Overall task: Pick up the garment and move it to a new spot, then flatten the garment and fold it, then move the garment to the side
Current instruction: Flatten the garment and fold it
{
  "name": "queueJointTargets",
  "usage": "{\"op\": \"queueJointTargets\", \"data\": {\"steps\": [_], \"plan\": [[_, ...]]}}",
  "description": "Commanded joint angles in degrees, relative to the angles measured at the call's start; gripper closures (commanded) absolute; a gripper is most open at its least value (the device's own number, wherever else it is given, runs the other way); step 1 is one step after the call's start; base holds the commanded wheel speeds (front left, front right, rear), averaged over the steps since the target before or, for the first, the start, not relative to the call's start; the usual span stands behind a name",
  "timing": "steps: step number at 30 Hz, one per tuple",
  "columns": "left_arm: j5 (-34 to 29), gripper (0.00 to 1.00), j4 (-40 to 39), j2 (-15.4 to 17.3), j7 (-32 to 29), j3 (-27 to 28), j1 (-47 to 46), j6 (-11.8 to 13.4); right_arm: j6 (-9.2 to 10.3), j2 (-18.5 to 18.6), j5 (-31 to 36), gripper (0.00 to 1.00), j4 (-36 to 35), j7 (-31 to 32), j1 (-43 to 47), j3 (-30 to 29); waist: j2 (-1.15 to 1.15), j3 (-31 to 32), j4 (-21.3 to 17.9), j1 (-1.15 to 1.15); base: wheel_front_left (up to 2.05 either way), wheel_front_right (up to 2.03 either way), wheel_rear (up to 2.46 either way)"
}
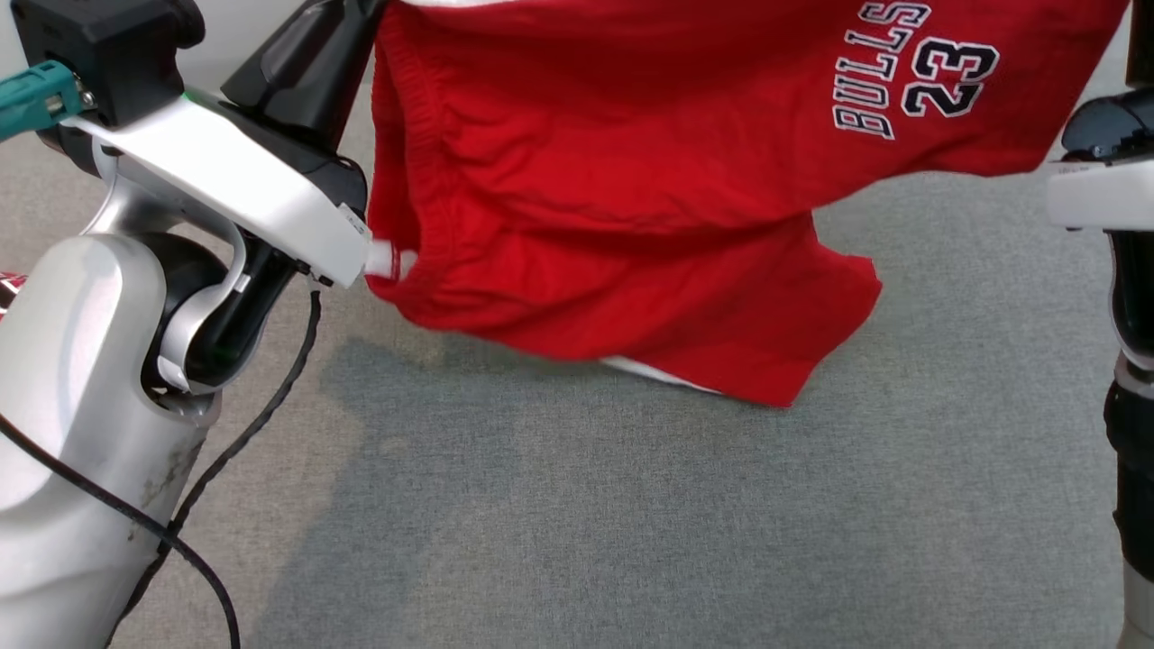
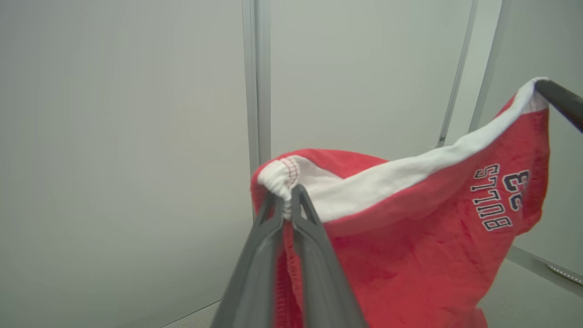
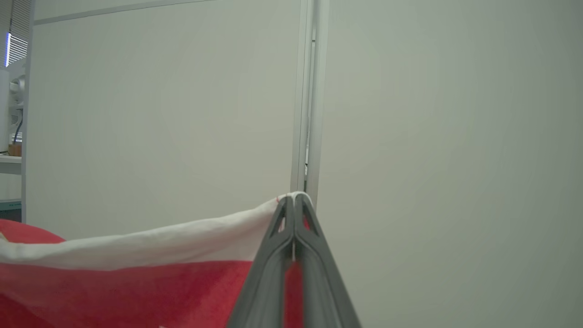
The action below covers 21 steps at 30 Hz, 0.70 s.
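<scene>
The garment (image 1: 631, 180) is a pair of red shorts with a white hem band and "BULLS 23" printed on it. It hangs stretched between both arms, and its lowest fold sags to the grey surface. My left gripper (image 2: 286, 197) is shut on one bunched white corner of the garment (image 2: 410, 255). My right gripper (image 3: 294, 199) is shut on the opposite end of the white band of the garment (image 3: 114, 291). One dark right finger (image 2: 560, 102) shows in the left wrist view at the far corner. In the head view my left arm (image 1: 225, 171) and right arm (image 1: 1104, 180) flank the cloth.
A grey fabric surface (image 1: 631, 523) spreads under the hanging cloth. A black cable (image 1: 261, 415) loops beside my left forearm. Pale wall panels (image 2: 114, 136) stand behind, and a small shelf (image 3: 11, 157) shows at the far left of the right wrist view.
</scene>
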<state>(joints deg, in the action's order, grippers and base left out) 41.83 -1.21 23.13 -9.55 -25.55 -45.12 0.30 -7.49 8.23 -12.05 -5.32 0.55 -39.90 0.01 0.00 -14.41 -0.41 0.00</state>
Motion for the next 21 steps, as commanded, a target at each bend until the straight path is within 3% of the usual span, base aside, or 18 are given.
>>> {"op": "queueJointTargets", "data": {"steps": [1,12,21], "plan": [[-0.98,1.00,0.83,0.29,0.46,0.21,-1.67,0.18,-0.02,0.26,-0.25,1.00,0.84,-0.58,-1.85,0.02,0.00,-1.34,-0.11,0.00,0.00,0.00,0.00],[-2.21,1.00,10.24,-3.46,3.48,0.19,-12.57,-2.09,-0.02,1.11,-2.24,1.00,12.87,-5.14,-17.32,5.55,0.00,-6.68,0.04,0.00,0.00,0.00,0.00],[-3.35,1.00,28.06,-7.62,9.57,0.89,-26.54,-4.62,-0.02,-2.01,-5.36,1.00,33.13,-10.65,-36.39,7.88,0.00,-11.01,0.33,0.00,0.00,0.00,0.00]]}}
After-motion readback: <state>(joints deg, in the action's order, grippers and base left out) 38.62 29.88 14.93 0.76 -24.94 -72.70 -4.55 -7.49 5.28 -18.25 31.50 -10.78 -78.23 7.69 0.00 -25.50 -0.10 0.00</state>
